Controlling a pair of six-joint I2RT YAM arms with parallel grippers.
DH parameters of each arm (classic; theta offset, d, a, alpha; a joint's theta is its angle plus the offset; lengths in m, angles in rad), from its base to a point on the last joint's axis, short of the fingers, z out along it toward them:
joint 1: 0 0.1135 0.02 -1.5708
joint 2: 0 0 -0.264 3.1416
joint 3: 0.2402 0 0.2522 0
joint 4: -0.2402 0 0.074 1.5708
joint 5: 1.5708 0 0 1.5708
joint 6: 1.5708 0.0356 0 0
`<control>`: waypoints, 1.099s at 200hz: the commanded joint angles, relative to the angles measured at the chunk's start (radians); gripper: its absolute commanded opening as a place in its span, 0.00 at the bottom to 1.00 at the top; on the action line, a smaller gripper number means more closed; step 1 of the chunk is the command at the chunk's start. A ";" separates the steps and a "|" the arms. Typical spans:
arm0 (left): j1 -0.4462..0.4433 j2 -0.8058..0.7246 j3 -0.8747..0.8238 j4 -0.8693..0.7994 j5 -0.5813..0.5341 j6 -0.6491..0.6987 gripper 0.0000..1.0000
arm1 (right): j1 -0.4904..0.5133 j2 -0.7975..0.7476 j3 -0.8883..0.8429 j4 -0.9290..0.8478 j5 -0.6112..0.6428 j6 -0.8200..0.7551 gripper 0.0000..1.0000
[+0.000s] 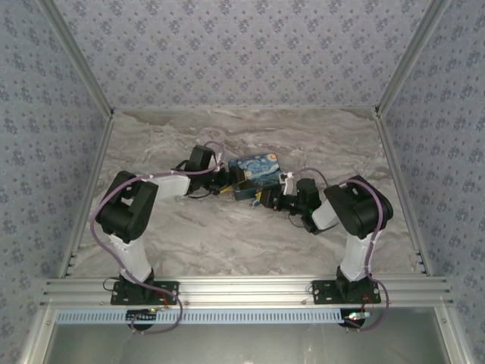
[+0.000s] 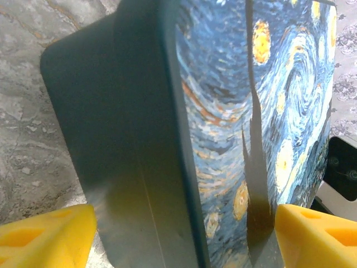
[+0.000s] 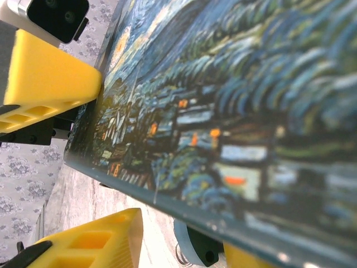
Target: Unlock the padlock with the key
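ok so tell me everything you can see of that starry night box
The box is a flat rectangular case with rounded corners, dark teal sides and a top printed with a swirling blue-and-yellow night sky. It lies print-up on the table. The left gripper straddles it with yellow fingers; contact is unclear.

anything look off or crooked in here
The starry-night box looks askew: it sits flat but the wrist camera is angled, its dark side and printed face both showing between the fingers of the left gripper. By the right gripper's fingers a small pale-blue rounded thing peeks out; what it is, I cannot tell.
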 commanded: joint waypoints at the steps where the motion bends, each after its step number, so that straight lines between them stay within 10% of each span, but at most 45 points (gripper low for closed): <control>1: -0.002 0.025 -0.008 -0.001 -0.034 0.003 0.80 | 0.009 0.023 -0.004 0.026 -0.021 -0.002 0.39; 132: -0.003 0.026 -0.028 0.000 -0.056 0.004 0.78 | 0.011 0.021 -0.017 0.045 -0.006 0.005 0.11; 220: -0.003 0.032 -0.034 0.000 -0.067 -0.004 0.78 | 0.005 -0.004 -0.057 0.041 0.055 -0.010 0.48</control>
